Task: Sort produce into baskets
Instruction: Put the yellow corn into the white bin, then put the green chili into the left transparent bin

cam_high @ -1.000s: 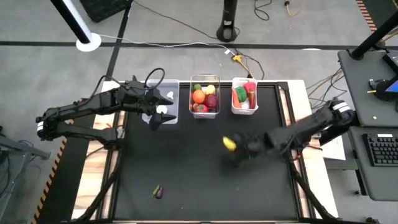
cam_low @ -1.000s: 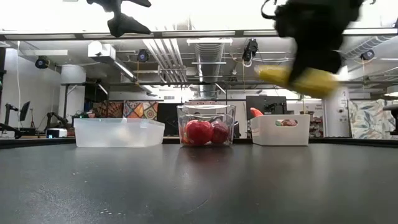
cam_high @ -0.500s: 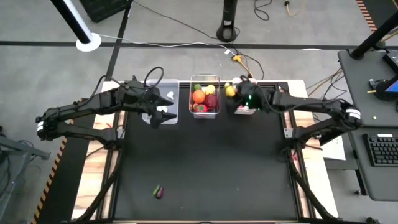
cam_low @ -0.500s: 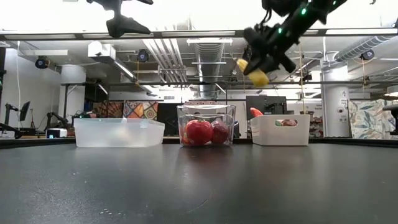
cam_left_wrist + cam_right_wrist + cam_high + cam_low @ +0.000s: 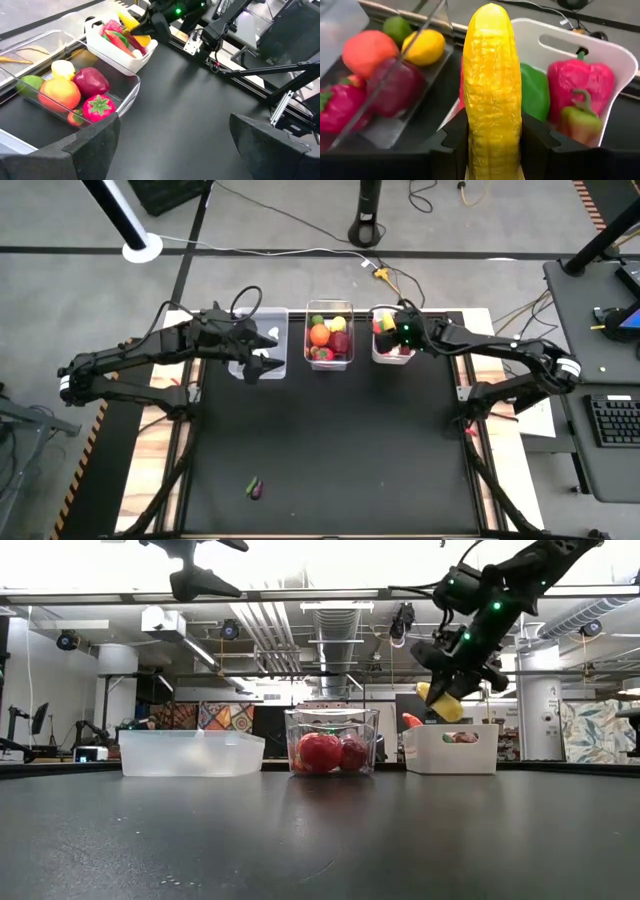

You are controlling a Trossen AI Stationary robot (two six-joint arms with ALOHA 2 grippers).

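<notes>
Right gripper (image 5: 492, 145) clamped on corn (image 5: 492, 85) over white bin (image 5: 580, 50), high view shows part of the corn

- Corn (image 5: 492, 90): yellow cob, suspended above the white bin (image 5: 392, 352).
- White bin: holds red and green peppers.
- Middle clear bin (image 5: 329, 358): holds orange, lemon, lime, apple, strawberry.
- Left clear bin (image 5: 190, 753): holds white pieces.
- Purple piece (image 5: 256, 488): lies on the table, well apart from the bins.

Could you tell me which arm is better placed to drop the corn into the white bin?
The right. The right gripper already holds the corn just above the white bin, while the left gripper hangs open over the left clear bin.
</notes>
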